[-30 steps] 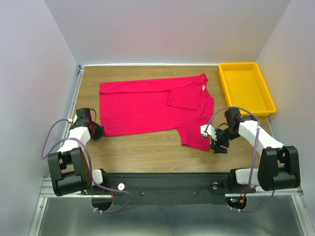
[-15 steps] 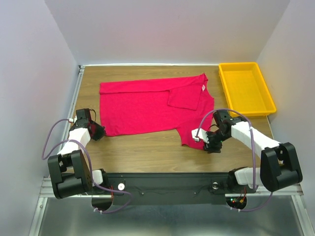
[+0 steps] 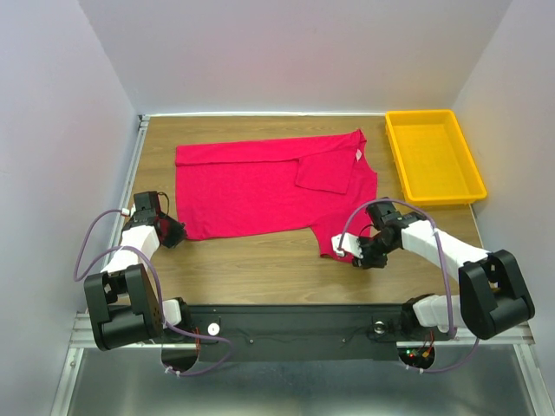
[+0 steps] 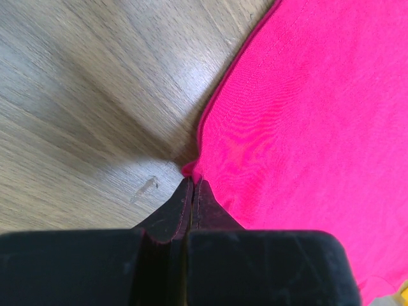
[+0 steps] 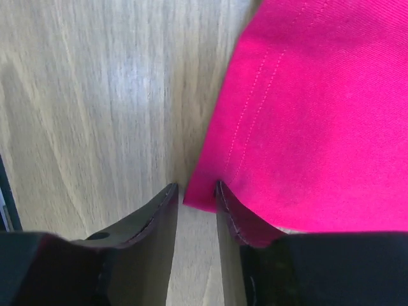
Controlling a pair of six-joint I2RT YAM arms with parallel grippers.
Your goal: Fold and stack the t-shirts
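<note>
The crimson-pink t-shirt lies spread on the wooden table, one sleeve folded over its body, with a small white label near the right edge. My left gripper sits at the shirt's near left corner. In the left wrist view it is shut, pinching the corner of the shirt. My right gripper is at the near right corner. In the right wrist view it is slightly open, low on the table, with the hem corner of the shirt between its fingertips.
A yellow plastic tray stands at the back right, beside the shirt. Grey walls close in the table on three sides. A black rail with both arm bases runs along the near edge.
My right gripper has moved left along the table onto the shirt's near right corner. The left gripper and the shirt have not moved.
</note>
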